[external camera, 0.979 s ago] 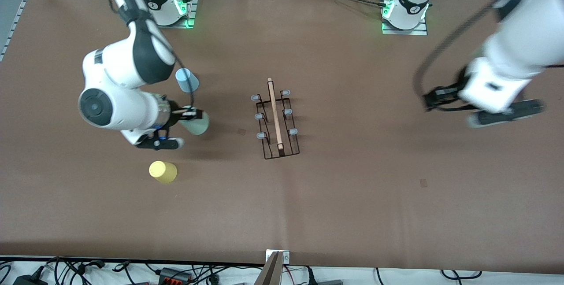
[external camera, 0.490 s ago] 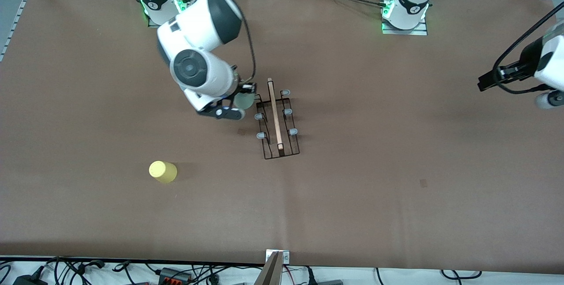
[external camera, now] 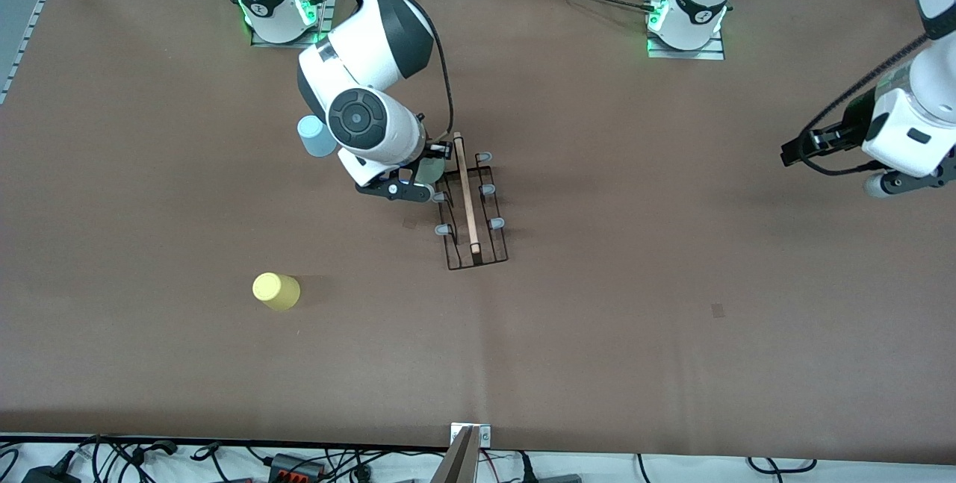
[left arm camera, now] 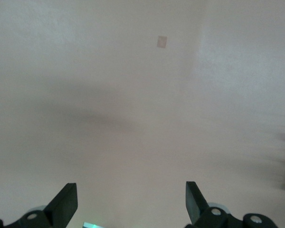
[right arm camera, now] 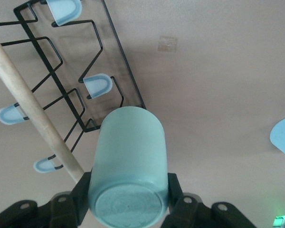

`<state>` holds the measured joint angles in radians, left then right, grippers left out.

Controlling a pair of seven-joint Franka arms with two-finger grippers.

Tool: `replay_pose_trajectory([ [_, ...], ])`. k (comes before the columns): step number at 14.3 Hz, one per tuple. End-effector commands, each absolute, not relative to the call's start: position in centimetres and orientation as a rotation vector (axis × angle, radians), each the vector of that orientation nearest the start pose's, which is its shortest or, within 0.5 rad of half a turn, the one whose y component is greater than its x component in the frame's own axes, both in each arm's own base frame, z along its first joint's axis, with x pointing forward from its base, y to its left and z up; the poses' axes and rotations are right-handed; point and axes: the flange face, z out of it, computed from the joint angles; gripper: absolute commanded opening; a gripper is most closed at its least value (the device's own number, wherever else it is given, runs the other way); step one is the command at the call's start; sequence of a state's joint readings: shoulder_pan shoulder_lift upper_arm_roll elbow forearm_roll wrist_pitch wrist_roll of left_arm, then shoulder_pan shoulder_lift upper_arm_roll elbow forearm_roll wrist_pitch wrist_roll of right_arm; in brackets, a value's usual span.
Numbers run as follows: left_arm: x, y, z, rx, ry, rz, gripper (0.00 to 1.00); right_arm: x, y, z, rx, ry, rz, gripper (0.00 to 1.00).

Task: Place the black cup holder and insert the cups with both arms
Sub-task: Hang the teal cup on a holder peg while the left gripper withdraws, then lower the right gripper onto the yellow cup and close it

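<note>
- Mint green cup (right arm camera: pixel 128 161) sits clamped between the fingers of the right gripper (external camera: pixel 427 169), over the end of the black cup holder (external camera: pixel 470 203) farthest from the front camera.
- Black cup holder stands mid-table, its wooden handle (external camera: pixel 465 192) on top; five pale pegs show in the front view.
- Light blue cup (external camera: pixel 316 136) stands on the table (external camera: pixel 597 304) beside the right arm.
- Yellow cup (external camera: pixel 275 291) stands nearer the front camera, well apart from the holder.
- Left gripper (left arm camera: pixel 131 205) hangs with fingers spread and nothing between them, over bare table at the left arm's end.
</note>
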<state>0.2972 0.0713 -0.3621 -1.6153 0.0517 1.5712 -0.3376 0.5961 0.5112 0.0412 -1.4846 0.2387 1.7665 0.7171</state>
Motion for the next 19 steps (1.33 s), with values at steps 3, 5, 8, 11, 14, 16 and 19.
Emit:
replay_pose_trajectory([
  [3, 56.8, -1.7, 58.5, -3.092, -0.405, 0.081, 1.0, 52.7, 43.3, 34.0, -3.038, 0.238, 0.515, 0.28],
  [5, 57.0, -1.5, 58.4, -3.093, -0.41, 0.093, 1.0, 52.6, 43.2, 33.4, -3.047, 0.238, 0.532, 0.99],
  [8, 57.1, -1.6, 58.5, -3.095, -0.408, 0.088, 1.0, 53.4, 42.1, 34.7, -3.05, 0.256, 0.502, 1.0],
  [11, 57.0, -1.6, 58.4, -3.092, -0.406, 0.107, 1.0, 56.4, 37.5, 39.0, -3.05, 0.349, 0.389, 1.0],
  [14, 56.0, -1.8, 59.4, -3.083, -0.405, 0.098, 1.0, 62.7, 27.9, 39.2, -3.105, 0.58, 0.225, 1.0],
  [16, 55.8, -2.6, 59.5, -3.084, -0.384, 0.095, 1.0, 67.1, 22.9, 37.0, -3.17, 0.534, 0.03, 1.0],
  [19, 55.7, -2.8, 59.5, -3.079, -0.383, 0.1, 1.0, 70.2, 18.2, 34.9, -3.2, 0.373, -0.088, 1.0],
])
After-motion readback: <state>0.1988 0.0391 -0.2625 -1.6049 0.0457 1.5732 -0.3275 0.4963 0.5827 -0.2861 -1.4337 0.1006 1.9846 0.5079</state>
